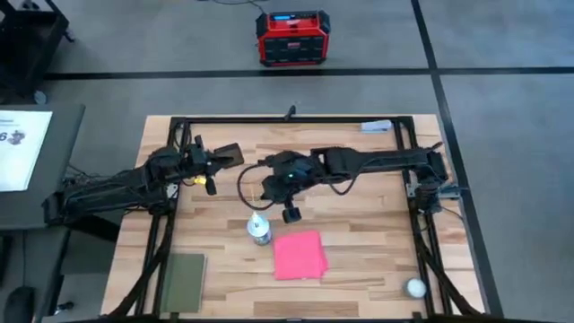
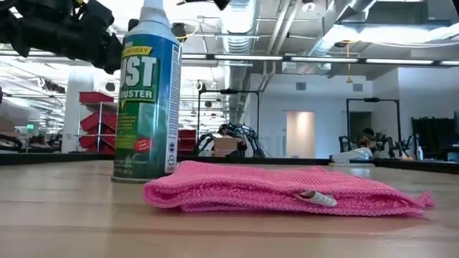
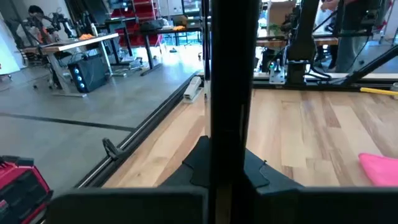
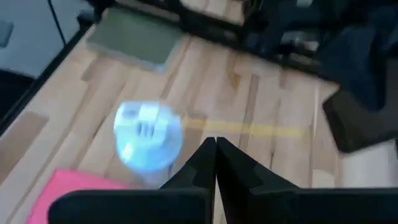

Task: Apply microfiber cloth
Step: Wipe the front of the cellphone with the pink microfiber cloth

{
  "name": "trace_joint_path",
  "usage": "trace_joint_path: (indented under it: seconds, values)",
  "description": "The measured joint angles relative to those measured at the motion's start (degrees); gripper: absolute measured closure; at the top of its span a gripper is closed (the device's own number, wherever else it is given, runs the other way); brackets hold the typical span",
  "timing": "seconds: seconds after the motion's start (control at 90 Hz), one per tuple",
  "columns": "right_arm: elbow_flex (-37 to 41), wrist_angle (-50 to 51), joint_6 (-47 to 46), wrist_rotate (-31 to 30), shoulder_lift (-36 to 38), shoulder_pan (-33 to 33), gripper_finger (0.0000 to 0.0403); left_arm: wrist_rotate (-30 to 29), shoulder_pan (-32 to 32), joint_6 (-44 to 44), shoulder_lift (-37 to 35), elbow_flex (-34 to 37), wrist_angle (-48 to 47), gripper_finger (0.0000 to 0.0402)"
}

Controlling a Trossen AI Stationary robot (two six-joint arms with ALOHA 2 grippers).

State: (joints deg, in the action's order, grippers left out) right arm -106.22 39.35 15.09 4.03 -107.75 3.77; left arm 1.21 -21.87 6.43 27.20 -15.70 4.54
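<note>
Barely begun: microfiber cloth (image 1: 299, 255) lying folded, untouched, toward desk's (image 1: 377, 233) front edge. Right end effector (image 1: 291, 214) fingers pressed together, empty, above it beside duster can (image 1: 259, 229). Left end effector (image 1: 212, 184) clamping a flat black phone (image 1: 226, 156).

Two dark six-joint robot arms of matte black segmented links. Left gripper (image 1: 218, 160): black, with yellow fittings just behind its fingers. Right gripper (image 1: 291, 215): black, a looping black cable and small green light behind it.
</note>
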Motion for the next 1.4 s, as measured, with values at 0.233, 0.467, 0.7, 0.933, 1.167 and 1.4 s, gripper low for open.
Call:
trace_joint_path:
  seconds: [0.233, 0.467, 0.7, 0.933, 1.167, 1.4]
  values:
    - [17.44, -10.58, -4.67, -1.62, 10.56, -0.04, 0.0403, 0.73, 0.02, -0.1, 0.16, 0.0, -0.41, 0.0401]
    - [38.93, -26.44, -11.71, -2.94, 24.88, -0.09, 0.0403, 2.0, 0.04, -0.39, 3.19, 0.0, 3.12, 0.0401]
    - [52.67, -36.74, -19.22, -2.89, 30.0, 0.81, 0.0403, 3.41, 0.04, -0.57, 13.21, 0.0, 12.54, 0.0401]
    - [54.34, -36.3, -21.8, -0.34, 25.38, 4.49, 0.0403, 5.8, 0.0, -0.35, 23.04, -0.13, 24.59, 0.0401]
    - [54.32, -32.39, -24.43, 2.55, 23.96, 7.08, 0.0403, 6.56, 0.02, 0.95, 30.29, -3.6, 24.92, 0.0401]
    - [54.25, -28.25, -25.79, 2.54, 22.28, 8.77, 0.0398, 8.42, 0.02, 1.26, 31.93, -4.11, 28.3, 0.0401]
